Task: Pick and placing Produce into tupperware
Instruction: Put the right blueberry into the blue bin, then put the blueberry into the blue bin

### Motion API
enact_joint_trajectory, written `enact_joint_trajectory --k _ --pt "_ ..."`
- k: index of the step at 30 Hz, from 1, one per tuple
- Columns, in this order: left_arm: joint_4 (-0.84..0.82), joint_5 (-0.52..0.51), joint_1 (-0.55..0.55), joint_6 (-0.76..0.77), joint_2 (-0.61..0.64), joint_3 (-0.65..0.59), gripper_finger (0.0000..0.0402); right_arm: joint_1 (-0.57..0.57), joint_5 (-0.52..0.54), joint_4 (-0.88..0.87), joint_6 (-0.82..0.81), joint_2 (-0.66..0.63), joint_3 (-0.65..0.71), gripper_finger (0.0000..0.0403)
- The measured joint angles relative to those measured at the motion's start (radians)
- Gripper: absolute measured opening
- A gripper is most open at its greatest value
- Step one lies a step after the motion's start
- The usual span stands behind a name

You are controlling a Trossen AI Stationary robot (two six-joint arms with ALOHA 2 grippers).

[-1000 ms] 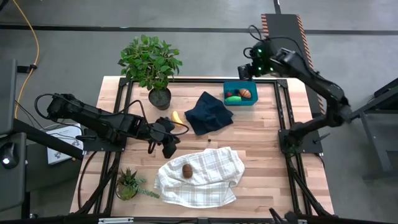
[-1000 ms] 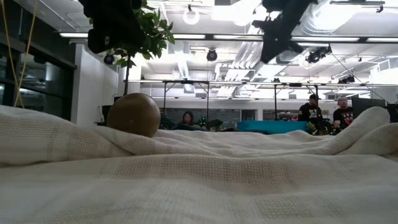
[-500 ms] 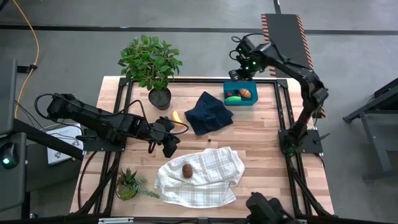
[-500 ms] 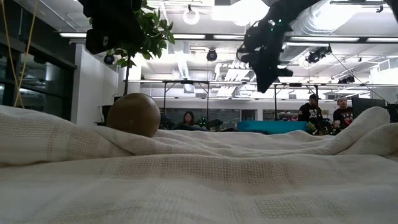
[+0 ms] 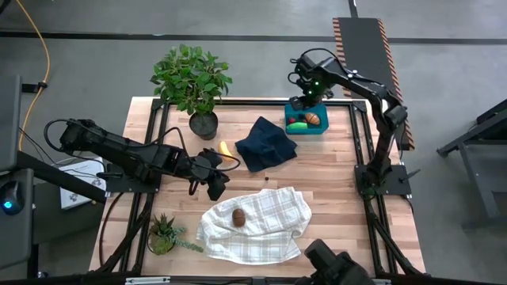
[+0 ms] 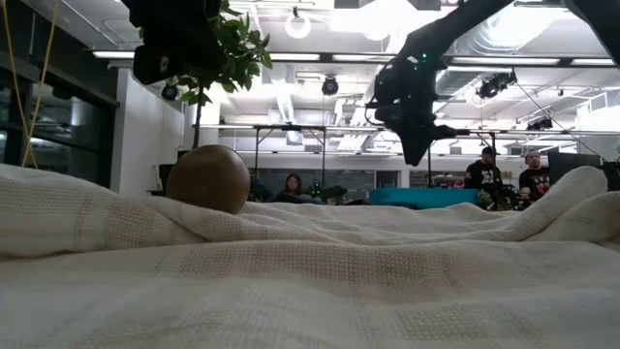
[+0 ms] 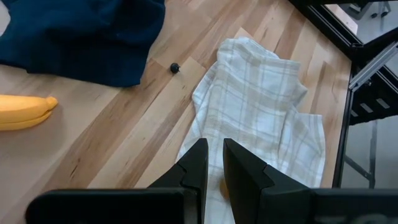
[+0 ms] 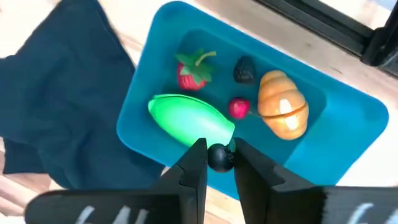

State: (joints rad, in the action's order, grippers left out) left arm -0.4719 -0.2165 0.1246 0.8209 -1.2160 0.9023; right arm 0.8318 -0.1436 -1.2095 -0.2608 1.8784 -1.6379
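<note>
The teal tupperware (image 5: 323, 130) stands at the table's far right and holds a green piece (image 8: 189, 118), a strawberry, a dark berry, a small red piece and an orange piece (image 8: 283, 102). My right gripper (image 5: 299, 101) hangs above the box's left end, shut on a small dark cherry (image 8: 219, 157). A banana (image 5: 225, 150) lies beside the navy cloth. A brown kiwi (image 5: 238, 217) rests on the plaid cloth. Another tiny dark piece (image 7: 175, 67) lies on the wood. My left gripper (image 5: 214, 186) hovers shut between banana and plaid cloth, holding nothing. My right gripper pinches the small dark cherry (image 8: 219, 157) between its two fingertips (image 8: 198, 155). The fingers come from above, pointing down. The cherry is lifted clear, over the tupperware's wall (image 8: 149, 146) next to the green piece.
A navy cloth (image 5: 265, 144) lies crumpled at the table's middle, a plaid cloth (image 5: 261, 226) at the near side. A large potted plant (image 5: 192, 83) stands at the far left, a small one (image 5: 164, 233) at the near left. People sit in the room behind.
My right gripper has come almost straight down. It has tipped over until it points down and now hangs over the tupperware.
</note>
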Motion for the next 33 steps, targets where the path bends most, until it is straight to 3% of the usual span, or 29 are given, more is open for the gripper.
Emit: enact_joint_trajectory --k 15,22,33 --pt "-0.001 0.0 0.0 -0.002 0.0 0.0 0.004 -0.001 0.023 0.031 0.009 0.009 0.0 0.0099" --pt "-0.001 -0.001 0.0 -0.004 0.0 0.0 0.004 -0.016 0.027 0.07 0.055 -0.004 0.0 0.0103" --pt "-0.003 -0.026 0.0 -0.007 0.0 0.0 0.004 -0.186 0.004 0.347 0.031 -0.245 0.001 0.0103"
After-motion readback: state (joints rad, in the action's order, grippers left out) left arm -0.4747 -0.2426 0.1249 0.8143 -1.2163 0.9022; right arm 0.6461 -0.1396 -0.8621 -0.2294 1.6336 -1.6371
